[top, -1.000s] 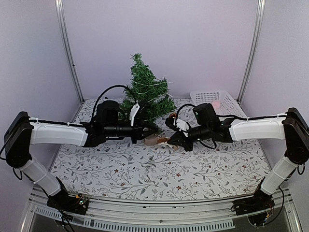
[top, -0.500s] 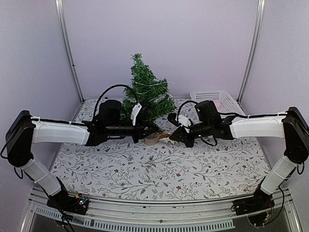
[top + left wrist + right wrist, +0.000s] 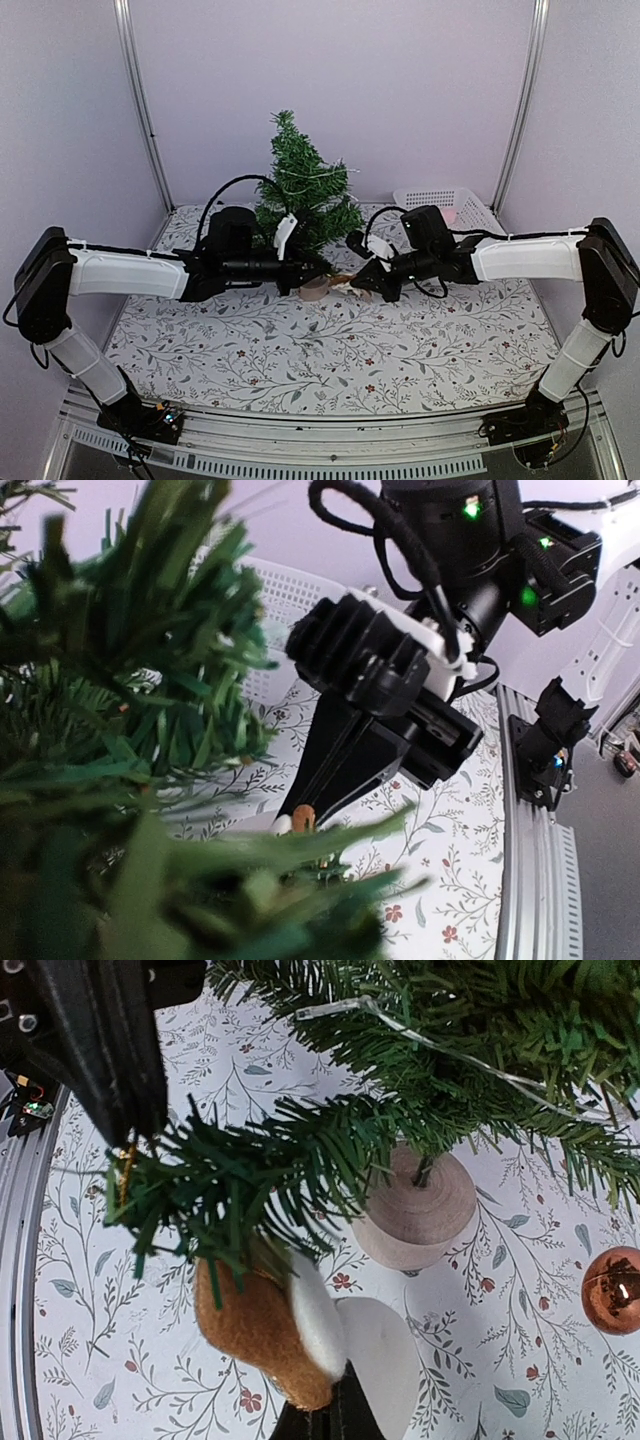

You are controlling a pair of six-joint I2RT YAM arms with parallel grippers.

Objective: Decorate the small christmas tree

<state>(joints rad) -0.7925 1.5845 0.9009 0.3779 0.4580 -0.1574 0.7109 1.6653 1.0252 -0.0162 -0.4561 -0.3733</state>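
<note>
Right gripper [image 3: 352, 284] edged closer to bristly dark-green small christmas tree [image 3: 300, 190], clamping brown white-trimmed plush ornament [image 3: 255, 1335], left gripper [image 3: 318, 268] pinched shut.

Small christmas tree [image 3: 298, 185] standing upright at the back of the desk [image 3: 330, 350], bushy dark green, pale wooden stump base [image 3: 415, 1210].

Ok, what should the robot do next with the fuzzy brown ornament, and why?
Probably slide the brown ornament further along the low branch: its gold loop looks barely on the tip, so it could slip off once the right pincer lets go.
</note>
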